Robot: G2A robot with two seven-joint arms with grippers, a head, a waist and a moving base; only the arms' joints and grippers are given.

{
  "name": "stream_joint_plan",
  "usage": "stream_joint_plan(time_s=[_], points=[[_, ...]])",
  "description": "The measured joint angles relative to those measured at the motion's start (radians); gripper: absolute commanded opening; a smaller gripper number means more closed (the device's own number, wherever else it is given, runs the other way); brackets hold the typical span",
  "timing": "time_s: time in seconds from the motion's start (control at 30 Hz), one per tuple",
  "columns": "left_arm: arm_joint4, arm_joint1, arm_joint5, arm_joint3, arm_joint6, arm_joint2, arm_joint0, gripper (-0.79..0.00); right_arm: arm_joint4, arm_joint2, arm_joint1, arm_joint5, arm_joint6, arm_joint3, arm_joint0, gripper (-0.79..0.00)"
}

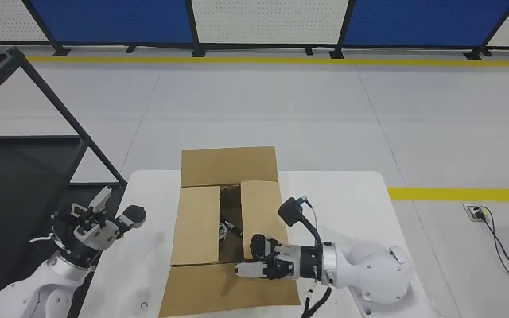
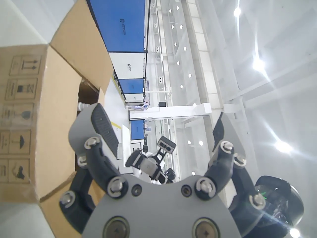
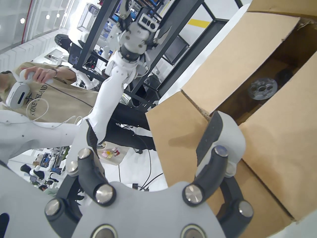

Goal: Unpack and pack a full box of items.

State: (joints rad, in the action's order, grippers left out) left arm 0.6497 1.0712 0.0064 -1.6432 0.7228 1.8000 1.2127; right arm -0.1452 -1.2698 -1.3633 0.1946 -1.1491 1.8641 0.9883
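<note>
A brown cardboard box [image 1: 229,230] stands in the middle of the white table [image 1: 350,199]. Its far and near flaps lie folded outward, and the two side flaps leave a narrow gap. Small items [image 1: 229,229] show in that gap; a grey round disc [image 3: 262,89] lies inside the box [image 3: 223,75]. My right gripper [image 1: 248,256] is open at the near end of the gap, over the right flap's edge, and its fingers [image 3: 213,134] hold nothing. My left gripper [image 1: 99,205] is open and empty, left of the box [image 2: 24,100] and apart from it, pointing upward [image 2: 161,127].
A black metal rack [image 1: 48,159] stands just left of the table, close behind the left arm. The left arm's gripper [image 3: 138,30] shows in front of that rack [image 3: 173,25]. Bare table surface lies on both sides of the box.
</note>
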Motion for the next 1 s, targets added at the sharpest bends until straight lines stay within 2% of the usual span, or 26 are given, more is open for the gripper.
stream_joint_plan(time_s=[0.23, 0.4, 0.5, 0.6, 1.0], points=[[-0.151, -0.01, -0.075, 0.211, 0.057, -0.089, -0.224, 0.0, 0.12, -0.122, 0.026, -0.107, -0.035, 0.129, 0.112, 0.0], [-0.27, -0.015, -0.188, 0.372, 0.08, -0.144, -0.356, 0.0, 0.222, -0.216, 0.043, -0.16, -0.065, 0.163, 0.176, 0.0], [-0.374, -0.019, -0.272, 0.449, 0.07, -0.171, -0.41, 0.0, 0.25, -0.258, 0.053, -0.177, -0.093, 0.165, 0.202, 0.0], [-0.413, -0.02, -0.291, 0.475, 0.061, -0.179, -0.425, 0.0, 0.246, -0.27, 0.057, -0.184, -0.106, 0.166, 0.208, 0.0], [-0.409, -0.02, -0.289, 0.473, 0.062, -0.178, -0.424, 0.0, 0.245, -0.269, 0.057, -0.183, -0.105, 0.166, 0.207, 0.0]])
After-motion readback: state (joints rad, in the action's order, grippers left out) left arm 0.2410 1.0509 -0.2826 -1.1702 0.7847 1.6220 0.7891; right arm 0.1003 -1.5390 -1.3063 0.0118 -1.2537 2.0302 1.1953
